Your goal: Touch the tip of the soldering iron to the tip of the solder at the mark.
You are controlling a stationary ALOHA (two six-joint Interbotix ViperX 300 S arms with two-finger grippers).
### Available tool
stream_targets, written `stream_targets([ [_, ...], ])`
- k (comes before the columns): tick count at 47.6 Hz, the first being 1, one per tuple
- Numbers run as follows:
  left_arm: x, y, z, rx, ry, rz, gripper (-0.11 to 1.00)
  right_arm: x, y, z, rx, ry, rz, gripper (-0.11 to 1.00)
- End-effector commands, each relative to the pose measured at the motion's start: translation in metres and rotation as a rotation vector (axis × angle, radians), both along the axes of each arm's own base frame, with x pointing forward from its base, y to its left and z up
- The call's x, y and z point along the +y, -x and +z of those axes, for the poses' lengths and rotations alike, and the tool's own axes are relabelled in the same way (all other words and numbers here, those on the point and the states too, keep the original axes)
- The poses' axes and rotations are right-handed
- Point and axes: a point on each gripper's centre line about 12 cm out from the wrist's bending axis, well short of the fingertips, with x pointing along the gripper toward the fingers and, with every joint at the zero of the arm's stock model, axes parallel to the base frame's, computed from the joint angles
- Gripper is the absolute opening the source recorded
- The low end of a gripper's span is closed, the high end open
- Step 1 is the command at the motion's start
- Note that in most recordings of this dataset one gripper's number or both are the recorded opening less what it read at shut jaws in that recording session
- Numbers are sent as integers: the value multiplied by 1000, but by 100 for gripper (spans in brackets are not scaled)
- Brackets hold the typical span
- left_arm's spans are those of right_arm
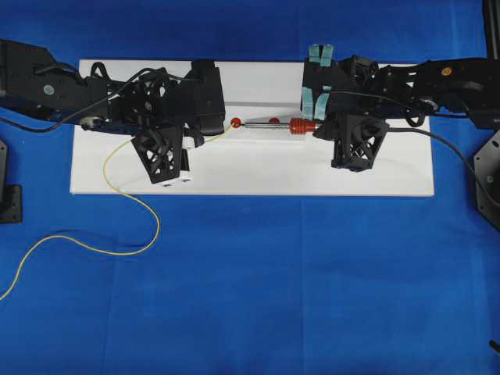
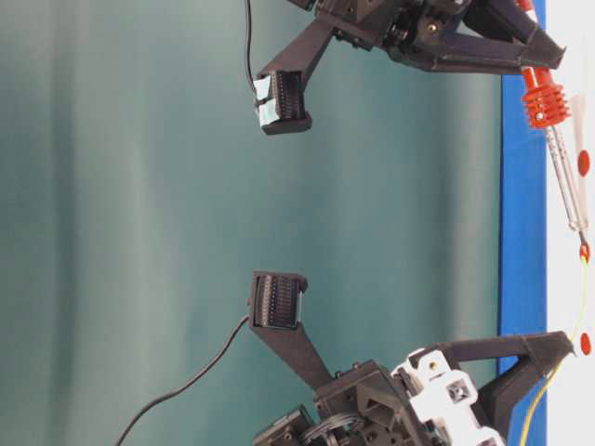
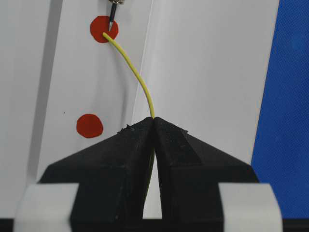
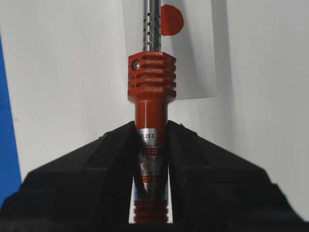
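Observation:
My left gripper [image 3: 154,120] is shut on the solder [image 3: 137,77], a thin yellow wire that arcs from the jaws up to a red mark [image 3: 103,29]. The soldering iron's dark tip [image 3: 112,21] is just short of the wire's free end on that mark. My right gripper [image 4: 150,128] is shut on the soldering iron [image 4: 151,82] by its red-orange handle, the perforated silver shaft pointing away. From overhead, the soldering iron [image 1: 273,125] lies level between the two grippers, its tip at the red mark [image 1: 235,123].
Everything happens on a white board [image 1: 258,168] laid on blue cloth. A second red dot [image 3: 89,125] sits near the left jaws; another red dot [image 4: 171,20] lies beside the shaft. The solder's slack [image 1: 117,234] loops over the cloth at front left. A black cord [image 1: 453,144] trails right.

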Motion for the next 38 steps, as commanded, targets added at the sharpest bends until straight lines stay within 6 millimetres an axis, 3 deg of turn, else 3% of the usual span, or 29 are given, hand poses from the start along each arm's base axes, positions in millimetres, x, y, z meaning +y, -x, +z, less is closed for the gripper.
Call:
stream_targets([
  [1,0,-6,12,-38,-5,-3,2,-2,-6,10,-34,9,-2,6],
  [38,0,-10,12,-19,-5,-7,2,-2,-6,10,-30,7,-2,6],
])
